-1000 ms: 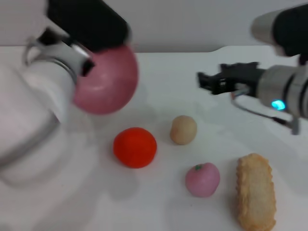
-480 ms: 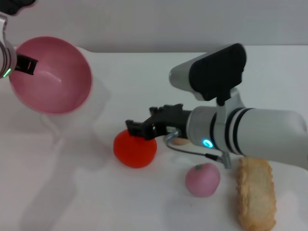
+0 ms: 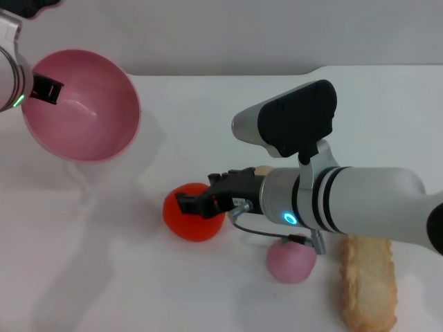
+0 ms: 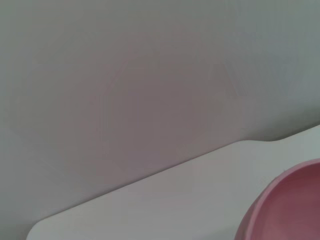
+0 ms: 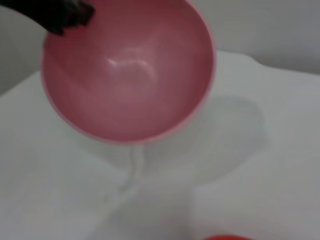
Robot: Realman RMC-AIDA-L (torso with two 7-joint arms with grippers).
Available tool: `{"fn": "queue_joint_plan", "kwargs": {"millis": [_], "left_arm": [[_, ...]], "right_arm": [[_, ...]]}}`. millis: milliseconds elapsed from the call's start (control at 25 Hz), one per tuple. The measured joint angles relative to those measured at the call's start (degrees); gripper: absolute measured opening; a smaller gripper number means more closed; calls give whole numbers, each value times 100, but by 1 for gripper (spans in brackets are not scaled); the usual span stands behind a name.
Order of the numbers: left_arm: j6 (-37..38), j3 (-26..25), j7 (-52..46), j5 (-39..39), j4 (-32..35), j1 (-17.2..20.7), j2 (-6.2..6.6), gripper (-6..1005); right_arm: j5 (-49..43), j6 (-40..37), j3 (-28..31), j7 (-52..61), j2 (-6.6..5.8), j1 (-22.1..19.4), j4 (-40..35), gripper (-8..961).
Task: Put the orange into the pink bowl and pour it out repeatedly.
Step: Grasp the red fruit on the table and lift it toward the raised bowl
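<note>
The orange (image 3: 188,223) lies on the white table, left of centre in the head view; a sliver of it shows in the right wrist view (image 5: 222,237). My right gripper (image 3: 201,197) is low over the orange's top, its dark fingers open on either side of it. My left gripper (image 3: 36,90) is shut on the rim of the pink bowl (image 3: 90,117) and holds it in the air at the far left, tilted, empty, its opening facing the table's middle. The bowl also shows in the right wrist view (image 5: 130,75) and the left wrist view (image 4: 290,205).
A pink peach-like fruit (image 3: 291,261) lies under my right forearm. A beige ball (image 3: 261,169) is mostly hidden behind the arm. A long tan bread-like piece (image 3: 369,283) lies at the front right. The grey wall stands behind the table (image 3: 208,111).
My right arm has swung in from the back right and come down onto the orange. My left arm has turned the bowl slightly and carried it to the left.
</note>
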Motion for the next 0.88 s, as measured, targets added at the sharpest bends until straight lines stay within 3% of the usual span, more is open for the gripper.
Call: {"fn": "queue_joint_plan", "kwargs": {"millis": [480,800,880], "left_arm": [[-10,25,28,0,6,2,-1,43],[-11,31,80,-3,21,-6,-9,43],[-1,35,86,-20,21,-21,-9,43]], "right_arm": [[1030,-117,-78,-244,18,707,1194,688],[1149,43,-31,-605,-11,577,958,676],[1137,52,-29,-659,-13,539,870,583]]}}
